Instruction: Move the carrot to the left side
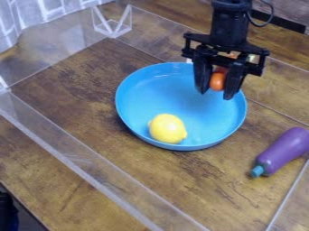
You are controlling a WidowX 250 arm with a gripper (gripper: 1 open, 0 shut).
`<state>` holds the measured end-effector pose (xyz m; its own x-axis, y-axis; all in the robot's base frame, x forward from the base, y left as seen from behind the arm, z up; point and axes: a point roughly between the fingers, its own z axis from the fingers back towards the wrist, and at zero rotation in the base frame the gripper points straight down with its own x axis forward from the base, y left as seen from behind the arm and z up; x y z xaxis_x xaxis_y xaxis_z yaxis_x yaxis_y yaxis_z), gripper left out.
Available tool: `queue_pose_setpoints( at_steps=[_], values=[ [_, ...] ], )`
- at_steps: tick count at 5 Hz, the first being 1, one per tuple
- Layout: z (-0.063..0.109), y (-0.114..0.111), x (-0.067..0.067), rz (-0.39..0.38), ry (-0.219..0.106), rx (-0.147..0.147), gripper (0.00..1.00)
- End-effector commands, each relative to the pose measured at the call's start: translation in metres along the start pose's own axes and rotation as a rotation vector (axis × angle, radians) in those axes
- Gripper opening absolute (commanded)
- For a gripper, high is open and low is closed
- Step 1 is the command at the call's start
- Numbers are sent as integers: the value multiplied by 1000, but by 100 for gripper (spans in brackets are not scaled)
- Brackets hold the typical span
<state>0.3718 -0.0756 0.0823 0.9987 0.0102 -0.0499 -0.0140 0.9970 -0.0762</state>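
A small orange carrot (218, 81) hangs between the black fingers of my gripper (219, 84), which is shut on it and points straight down. It hovers above the right inner part of the blue bowl (143, 95), clear of the bowl's floor. Most of the carrot is hidden by the fingers; only an orange patch shows.
A yellow lemon (168, 128) lies in the bowl near its front. A purple eggplant (285, 150) rests on the wooden table at the right. Clear plastic walls (72, 54) edge the table at the left and back, with a clear stand (115, 18) at the back.
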Motion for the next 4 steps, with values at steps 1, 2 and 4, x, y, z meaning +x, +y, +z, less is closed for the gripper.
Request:
queue_pose_setpoints(
  at_steps=[1, 2, 4],
  values=[
    [40, -2, -1, -33, -99, 1, 0],
    [40, 0, -3, -56, -94, 21, 0],
    [41, 3, -7, -82, -89, 56, 0]
  ],
)
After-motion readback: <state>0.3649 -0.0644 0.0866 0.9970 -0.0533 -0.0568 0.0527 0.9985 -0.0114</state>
